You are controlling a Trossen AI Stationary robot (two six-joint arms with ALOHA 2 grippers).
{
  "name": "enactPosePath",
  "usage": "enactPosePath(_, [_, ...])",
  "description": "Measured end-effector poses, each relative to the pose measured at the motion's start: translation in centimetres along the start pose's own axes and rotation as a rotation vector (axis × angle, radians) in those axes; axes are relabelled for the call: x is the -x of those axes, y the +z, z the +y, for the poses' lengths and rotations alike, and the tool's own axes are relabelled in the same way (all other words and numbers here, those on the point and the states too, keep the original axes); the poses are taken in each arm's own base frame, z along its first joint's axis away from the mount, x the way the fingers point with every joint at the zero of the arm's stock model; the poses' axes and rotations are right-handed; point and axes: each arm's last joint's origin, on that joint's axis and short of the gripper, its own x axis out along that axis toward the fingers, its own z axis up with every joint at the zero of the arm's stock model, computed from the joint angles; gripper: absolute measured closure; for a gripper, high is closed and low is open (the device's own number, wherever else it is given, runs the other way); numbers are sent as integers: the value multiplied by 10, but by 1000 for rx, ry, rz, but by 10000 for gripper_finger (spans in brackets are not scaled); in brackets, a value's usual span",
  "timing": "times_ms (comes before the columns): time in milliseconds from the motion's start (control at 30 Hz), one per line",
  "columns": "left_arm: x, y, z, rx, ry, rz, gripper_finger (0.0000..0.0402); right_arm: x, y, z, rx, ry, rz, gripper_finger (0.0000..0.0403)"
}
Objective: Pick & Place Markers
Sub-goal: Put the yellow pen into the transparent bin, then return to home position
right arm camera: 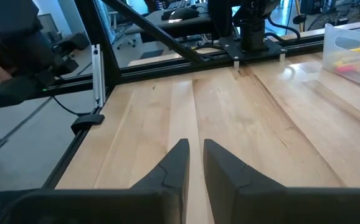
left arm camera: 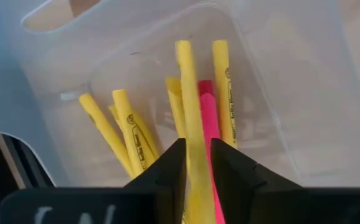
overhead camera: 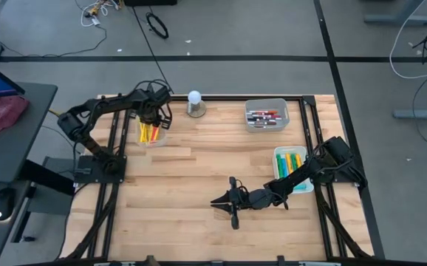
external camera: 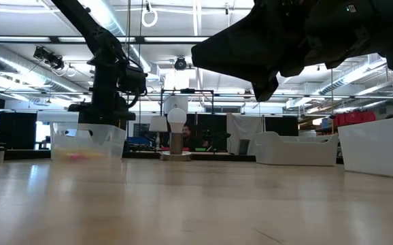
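A clear bin [overhead camera: 152, 135] at the far left holds several yellow markers [left arm camera: 130, 134] and a pink one [left arm camera: 207, 102]. My left gripper [left arm camera: 197, 152] hangs over this bin [left arm camera: 55, 68], opening around one yellow marker. My right gripper [right arm camera: 195, 146] hovers well above bare wood at mid-table [overhead camera: 215, 200], its fingers nearly together with nothing between them. A bin [overhead camera: 267, 116] at the far edge, just right of centre, holds red and dark markers. Another bin [overhead camera: 291, 166] by the right edge holds green, blue and yellow ones. My left gripper is letting go of a yellow marker [left arm camera: 197, 163] between its two fingers, coming from above and pointing down into the bin. The marker runs on along the fingers, past their tips. Its far end [left arm camera: 183, 48] reaches down among the other markers. It is not lifted clear.
A white round-topped knob on a grey base [overhead camera: 194, 104] stands at the far edge between the bins. Black frame rails [overhead camera: 311, 140] run along the table's sides. Bare wood [overhead camera: 199, 177] stretches across the middle. In the low view the right arm [external camera: 285, 41] fills the top.
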Motion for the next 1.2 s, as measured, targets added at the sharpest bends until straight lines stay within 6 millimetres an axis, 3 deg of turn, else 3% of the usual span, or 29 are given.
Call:
enactPosePath(267, [8,-3,2,-110,-44,4,257,0,1,0,-13,0,2,356])
enactPosePath(467, [58,-21,9,-175,-53,-187,229,17,23,0,-18,-22,109,356])
enactPosePath(667, [121,-69,-3,-261,-187,-487,237,67,61,-1,55,-28,281,356])
enactPosePath(800, [151,-104,-15,-311,-280,-669,244,112,76,-16,71,-16,275,356])
enactPosePath(1000, [168,-139,-32,-395,-336,-823,246,172,58,-59,-51,-13,163,356])
enactPosePath(1200, [170,-144,-41,-415,-372,-842,246,207,55,-110,-112,34,26,371])
